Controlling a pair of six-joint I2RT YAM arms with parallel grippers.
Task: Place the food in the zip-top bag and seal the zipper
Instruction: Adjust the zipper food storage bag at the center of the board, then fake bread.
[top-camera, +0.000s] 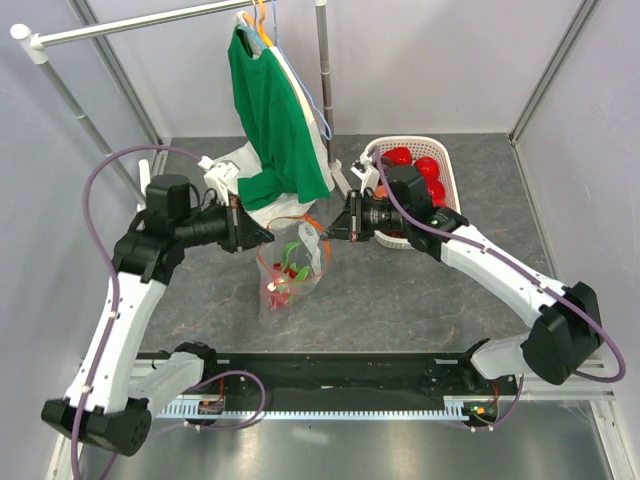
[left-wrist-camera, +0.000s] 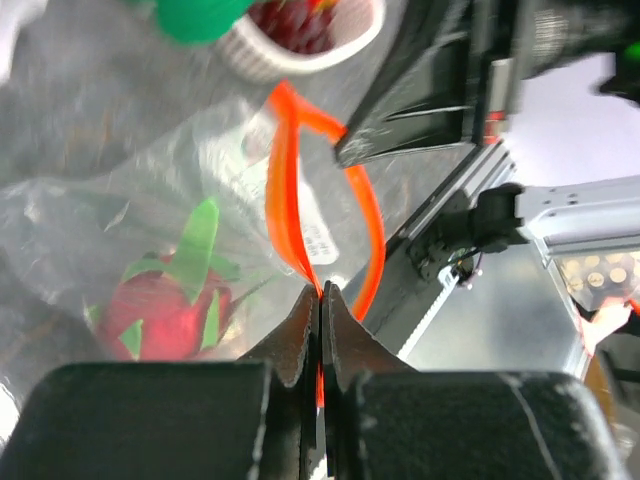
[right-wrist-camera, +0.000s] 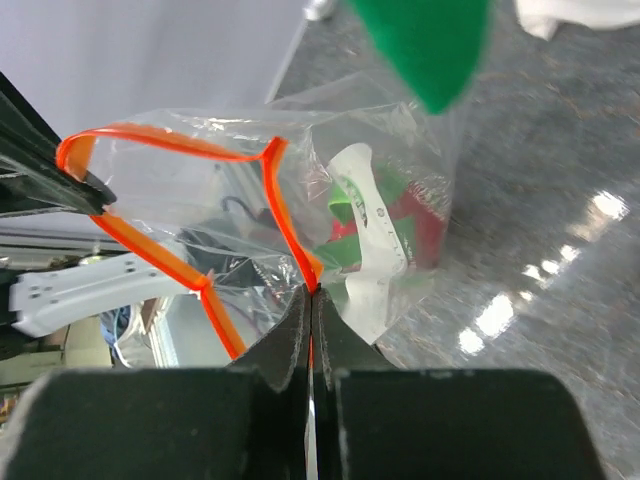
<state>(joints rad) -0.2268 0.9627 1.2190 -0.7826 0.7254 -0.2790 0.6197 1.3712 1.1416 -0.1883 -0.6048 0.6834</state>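
The clear zip-top bag (top-camera: 291, 268) hangs between my two grippers over the middle of the table, its mouth open. A pink dragon fruit with green tips (left-wrist-camera: 165, 310) lies inside it, also showing in the top view (top-camera: 285, 277). My left gripper (top-camera: 268, 236) is shut on the left end of the orange-red zipper (left-wrist-camera: 290, 190). My right gripper (top-camera: 324, 234) is shut on the zipper's right end (right-wrist-camera: 285, 215). In the right wrist view the zipper strip forms an open loop, and the left gripper's tip holds its far corner (right-wrist-camera: 85, 185).
A white lattice basket (top-camera: 447, 160) with red fruits stands at the back right, partly behind my right arm. A green shirt (top-camera: 275, 120) hangs from a rail at the back, just above the bag. Grey walls enclose the table.
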